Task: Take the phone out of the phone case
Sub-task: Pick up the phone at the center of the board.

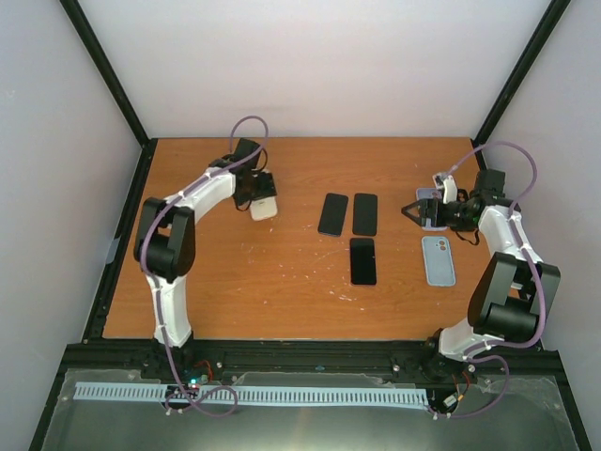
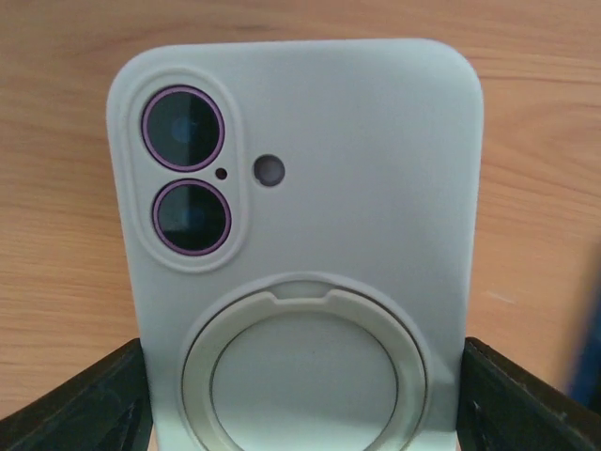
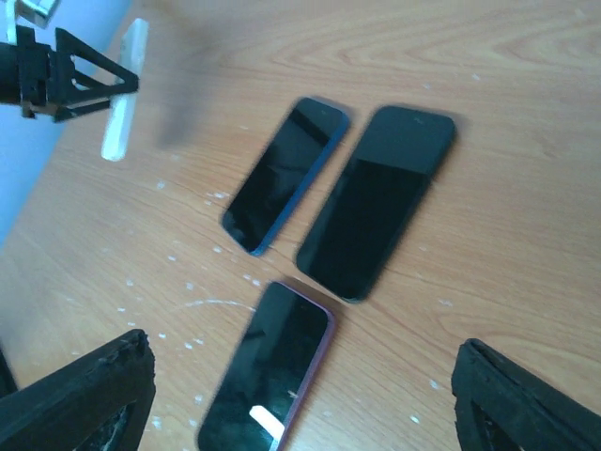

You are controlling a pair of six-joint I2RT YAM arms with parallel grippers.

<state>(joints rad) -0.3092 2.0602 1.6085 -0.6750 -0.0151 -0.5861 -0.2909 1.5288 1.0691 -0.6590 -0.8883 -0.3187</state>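
Phone case, white, with the phone seated inside, stands clamped by its long edges between the jaws of the left gripper, lens end nearest the wrist camera. The right gripper is released and empty. For a clean separation, it should probably peel one far corner lip while the left grip holds low and steady.

white phone case, back toward me, ring stand flat, purple-rimmed phone inside; well left of the black phones.
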